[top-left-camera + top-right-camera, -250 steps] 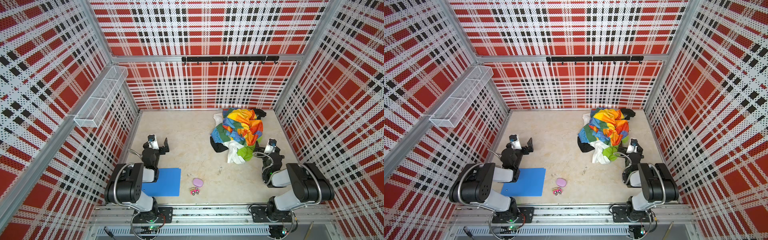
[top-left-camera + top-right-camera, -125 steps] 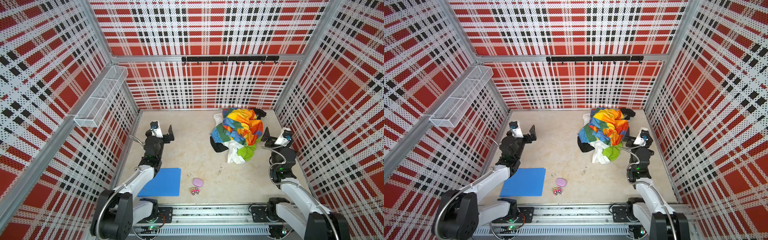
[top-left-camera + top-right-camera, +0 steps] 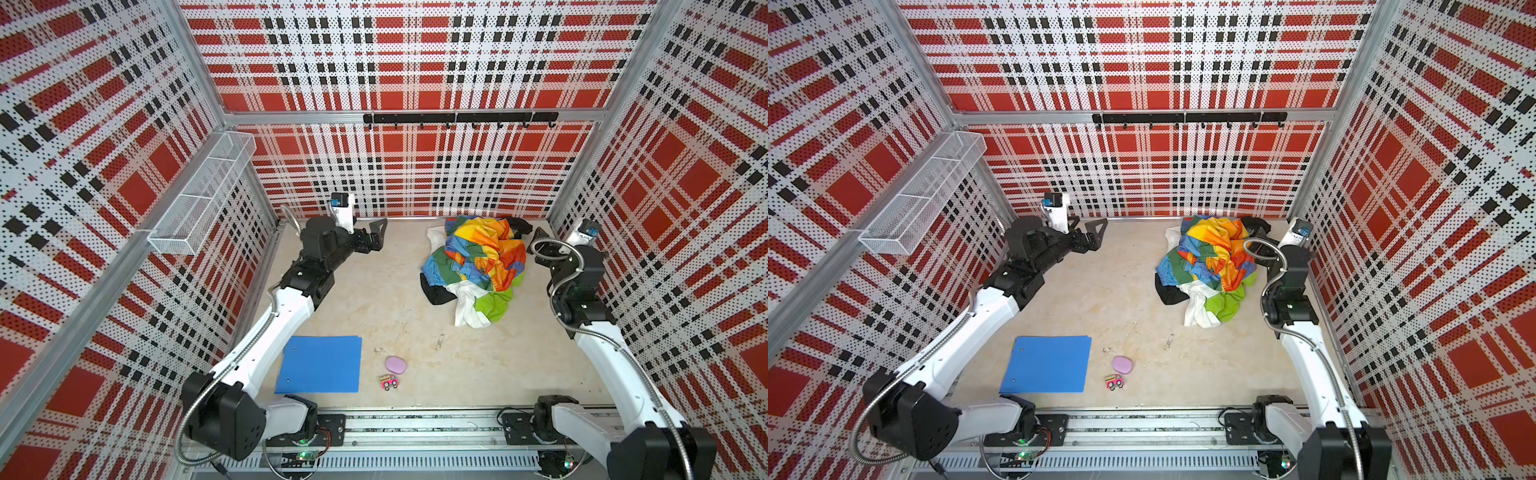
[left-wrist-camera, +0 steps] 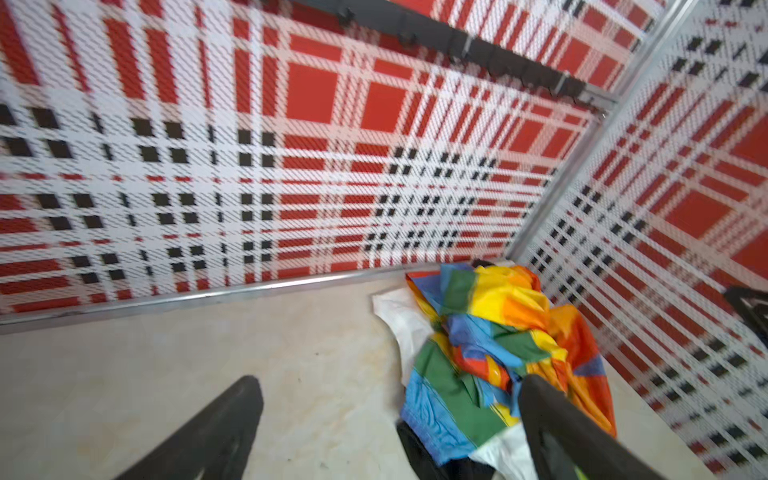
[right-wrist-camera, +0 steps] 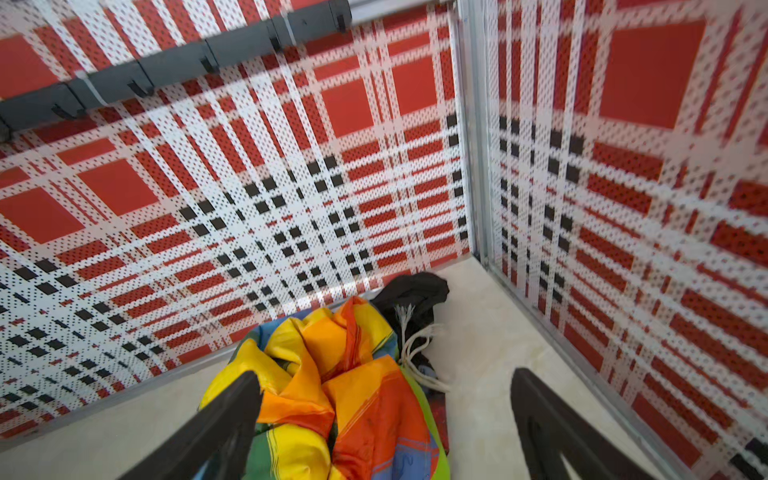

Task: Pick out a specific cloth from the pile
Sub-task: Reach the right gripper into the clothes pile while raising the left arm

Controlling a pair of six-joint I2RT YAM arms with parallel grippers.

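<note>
The pile (image 3: 478, 257) (image 3: 1210, 257) lies at the back right of the floor: a rainbow colour-block fabric over white and black pieces. The lime-green cloth (image 3: 494, 303) (image 3: 1228, 305) pokes out at the pile's near edge beside a white garment (image 3: 467, 307). In the right wrist view a thin lime-green edge (image 5: 428, 415) and a white cord (image 5: 415, 357) show beside the rainbow fabric. My right gripper (image 3: 540, 249) (image 5: 386, 374) hangs open just right of the pile, touching nothing. My left gripper (image 3: 376, 235) (image 4: 388, 386) is open and empty at the back, well left of the pile (image 4: 498, 340).
A blue folder (image 3: 320, 363) lies at the front left, with a pink oval thing (image 3: 395, 365) and a small toy car (image 3: 388, 381) beside it. A wire basket (image 3: 203, 195) hangs on the left wall and a black hook rail (image 3: 457, 118) on the back wall.
Both arms have unfolded from near the front rail and reached towards the back. The right gripper has come up beside the pile. Both grippers stayed open.
</note>
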